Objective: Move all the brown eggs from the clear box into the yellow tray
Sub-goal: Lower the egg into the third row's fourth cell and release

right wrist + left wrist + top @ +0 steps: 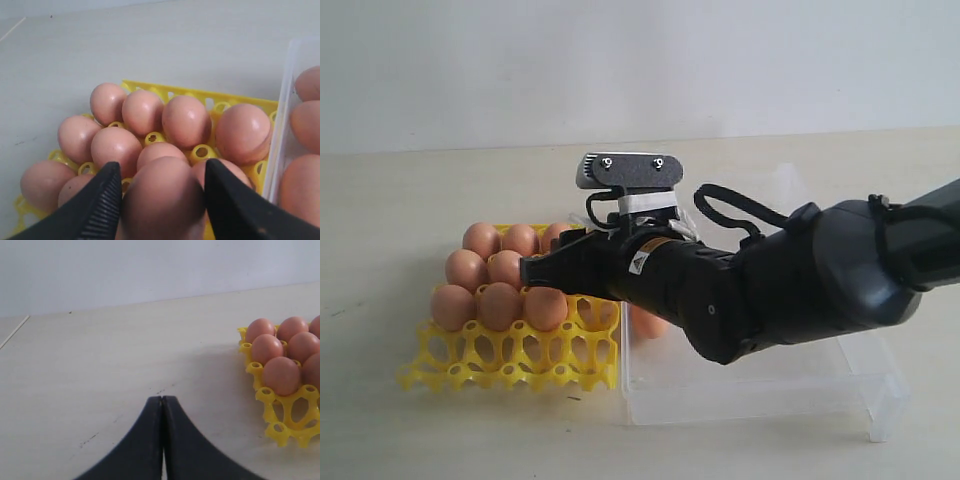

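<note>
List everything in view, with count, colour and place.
table: one, pale beige, under everything.
wall: one, white, behind.
yellow tray: one, yellow, on the table; near row empty.
clear box: one, transparent, beside the tray.
brown eggs: exact count unclear, orange-brown; most seated in the tray, at least three in the box.
held egg: one, orange-brown, over the tray.
right arm: one, black, reaching across the box.
right gripper: one, black, shut on the held egg.
left gripper: one, black, shut, over bare table near the tray.

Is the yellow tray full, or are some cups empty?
Not full. The yellow tray has its front row of cups bare in the exterior view, and brown eggs lie in the clear box.
</note>
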`<state>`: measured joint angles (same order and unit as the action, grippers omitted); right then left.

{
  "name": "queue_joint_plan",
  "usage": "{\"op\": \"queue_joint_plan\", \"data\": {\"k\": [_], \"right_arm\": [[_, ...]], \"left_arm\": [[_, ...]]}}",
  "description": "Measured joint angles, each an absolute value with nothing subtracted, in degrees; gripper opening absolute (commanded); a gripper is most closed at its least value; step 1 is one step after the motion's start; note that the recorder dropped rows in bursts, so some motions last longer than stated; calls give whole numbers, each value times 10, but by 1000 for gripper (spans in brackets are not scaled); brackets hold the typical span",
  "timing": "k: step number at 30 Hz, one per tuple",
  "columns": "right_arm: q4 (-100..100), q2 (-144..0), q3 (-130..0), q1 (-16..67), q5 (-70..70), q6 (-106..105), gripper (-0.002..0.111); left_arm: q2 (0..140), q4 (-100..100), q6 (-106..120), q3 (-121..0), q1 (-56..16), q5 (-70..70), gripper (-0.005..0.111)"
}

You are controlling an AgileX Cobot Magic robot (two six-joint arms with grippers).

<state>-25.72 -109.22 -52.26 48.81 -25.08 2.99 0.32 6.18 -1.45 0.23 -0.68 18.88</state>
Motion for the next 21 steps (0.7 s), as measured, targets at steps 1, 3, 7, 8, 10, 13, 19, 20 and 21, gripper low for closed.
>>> {"op": "queue_joint_plan", "data": {"k": [1, 3, 7, 8, 10, 13, 19, 20, 21], "right_arm": [[-257, -1093, -521, 488, -251, 31, 0], [-257, -1096, -519, 488, -258, 32, 0], [-257, -1107, -519, 488, -272, 32, 0], [-257, -1110, -519, 488, -273, 32, 0], [-257, -1111, -519, 488, -272, 32, 0], [-258, -1111, -519, 488, -272, 32, 0], [-258, -1115, -519, 488, -271, 32, 0], [-261, -1120, -519, 488, -271, 32, 0], [-262, -1123, -519, 488, -270, 32, 0]], "left_arm": [[3, 62, -15, 2, -7, 189, 0], [3, 62, -15, 2, -7, 189, 0], [3, 62, -15, 2, -7, 189, 0], [3, 62, -15, 2, -7, 189, 0], [3, 62, -15, 2, -7, 189, 0], [3, 62, -15, 2, -7, 189, 0], [3, 62, -15, 2, -7, 189, 0], [3, 62, -15, 2, -7, 189, 0], [3, 62, -15, 2, -7, 189, 0]]}}
